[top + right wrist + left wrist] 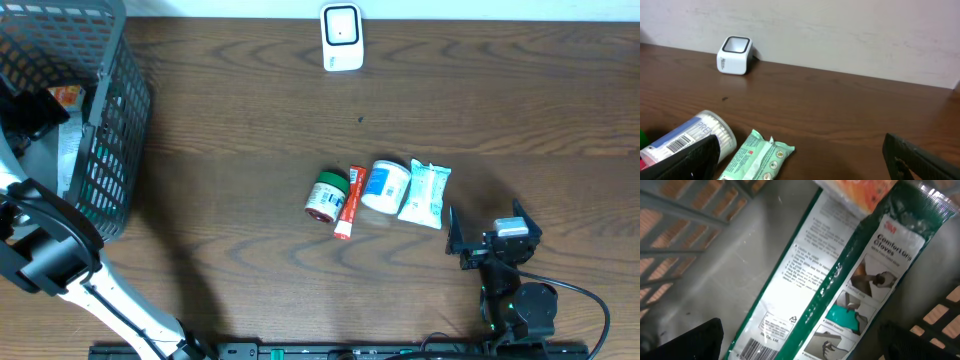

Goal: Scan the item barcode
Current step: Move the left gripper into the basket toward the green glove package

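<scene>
Shows left gripper [805, 345] spread wide, empty, close above a flat glove pack [840, 280] lying in the basket [120, 150]. Looks light, floppy, slick; best pinched at a long edge, clear of the barcode [757, 352]. Shows right gripper [486, 228] open too, near a wipes pack [425, 193] on the counter [250, 90].

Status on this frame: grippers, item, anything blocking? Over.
Left gripper open, in basket above 3M gloves pack, nothing held. Right gripper open, near wipes packet. Barcode scanner unobstructed.
</scene>
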{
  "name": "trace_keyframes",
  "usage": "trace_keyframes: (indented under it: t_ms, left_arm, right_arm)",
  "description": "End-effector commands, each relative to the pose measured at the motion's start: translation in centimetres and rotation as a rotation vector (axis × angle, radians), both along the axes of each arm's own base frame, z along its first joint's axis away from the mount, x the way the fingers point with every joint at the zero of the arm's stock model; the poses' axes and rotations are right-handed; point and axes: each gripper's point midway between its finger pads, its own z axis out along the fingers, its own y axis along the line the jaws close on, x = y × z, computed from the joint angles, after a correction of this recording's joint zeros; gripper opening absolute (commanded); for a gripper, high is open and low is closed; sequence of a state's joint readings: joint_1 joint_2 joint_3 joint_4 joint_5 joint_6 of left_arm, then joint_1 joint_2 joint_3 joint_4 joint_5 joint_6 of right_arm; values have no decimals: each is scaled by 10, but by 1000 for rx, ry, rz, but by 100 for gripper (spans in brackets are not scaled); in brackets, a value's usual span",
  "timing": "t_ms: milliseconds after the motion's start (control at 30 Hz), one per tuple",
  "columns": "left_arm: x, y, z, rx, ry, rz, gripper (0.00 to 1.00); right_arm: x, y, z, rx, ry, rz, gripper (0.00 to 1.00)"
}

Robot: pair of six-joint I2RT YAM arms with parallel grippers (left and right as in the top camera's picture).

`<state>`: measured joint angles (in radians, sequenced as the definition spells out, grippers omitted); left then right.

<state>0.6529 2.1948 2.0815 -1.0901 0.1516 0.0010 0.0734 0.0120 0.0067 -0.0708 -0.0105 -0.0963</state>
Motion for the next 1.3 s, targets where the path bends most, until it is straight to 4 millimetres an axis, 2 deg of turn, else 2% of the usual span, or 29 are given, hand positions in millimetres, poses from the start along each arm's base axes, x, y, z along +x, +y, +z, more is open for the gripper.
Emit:
trace_keyframes:
  t_ms: [0, 100, 300, 433, 600, 700, 800, 933, 1000, 1067, 1133, 1267]
  left_arm:
    - [-7, 0, -29, -49, 62, -6, 96]
    - [-9, -6, -56, -109, 109, -9, 96]
    - [-16, -13, -89, -173, 176, -9, 96]
    - [-20, -16, -100, -193, 201, -8, 96]
    - [-19, -22, -104, -225, 193, -11, 95]
    - [-16, -30, -104, -272, 168, -18, 90]
    - [-15, -34, -104, -292, 159, -21, 80]
    - [-15, -34, -104, -291, 159, -21, 60]
    - [-15, -34, -104, -291, 159, -21, 58]
    - [-14, -34, -104, -290, 158, -21, 61]
    - [-12, -32, -104, -284, 149, -21, 73]
    - [-6, -27, -99, -261, 124, -38, 80]
  right_arm:
    - [0, 1, 0, -6, -1, 4, 99]
    - [0, 1, 0, -6, -1, 3, 99]
    - [0, 1, 0, -6, -1, 4, 99]
    - [0, 1, 0, -6, -1, 3, 99]
    - [0, 1, 0, -6, -1, 3, 99]
    - [0, 1, 0, -6, -1, 3, 99]
    - [0, 1, 0, -6, -1, 4, 99]
    - [0, 1, 0, -6, -1, 4, 99]
    - [0, 1, 0, -6, -1, 3, 99]
    - [0, 1, 0, -6, -1, 4, 99]
    - [0, 1, 0, -6, -1, 4, 99]
    - [0, 1, 0, -6, 0, 3, 99]
